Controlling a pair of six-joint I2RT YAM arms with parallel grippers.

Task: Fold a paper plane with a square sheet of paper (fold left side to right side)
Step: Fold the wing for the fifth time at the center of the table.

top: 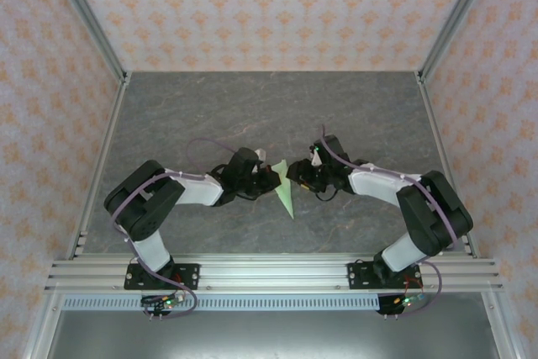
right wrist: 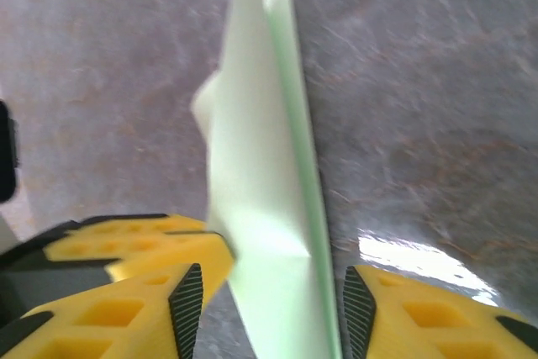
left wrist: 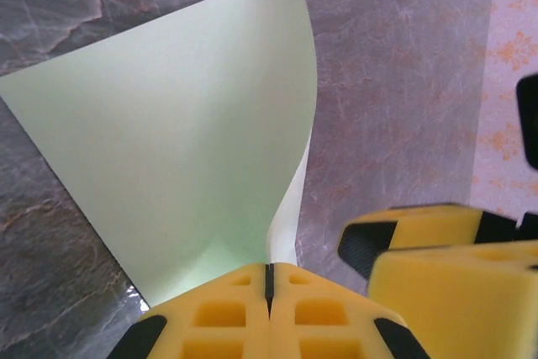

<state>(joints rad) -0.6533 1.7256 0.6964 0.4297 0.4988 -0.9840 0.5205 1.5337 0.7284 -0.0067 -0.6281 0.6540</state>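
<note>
The square sheet of paper (top: 286, 191) is pale green and stands folded on edge over the middle of the table, between the two arms. My left gripper (top: 272, 179) is shut on the sheet's lower edge, and in the left wrist view its jaws (left wrist: 270, 268) meet with the paper (left wrist: 185, 115) curving up out of them. My right gripper (top: 297, 176) faces it from the right, open. In the right wrist view the folded paper (right wrist: 265, 174) stands between its spread fingertips (right wrist: 273, 296), and the right pad (right wrist: 360, 298) is apart from the sheet.
The grey marbled table top (top: 210, 115) stretches behind and beside the arms. Aluminium frame posts (top: 88, 23) and patterned walls close in the left, right and back sides. The right gripper's yellow fingers (left wrist: 437, 241) sit close beside the left one's.
</note>
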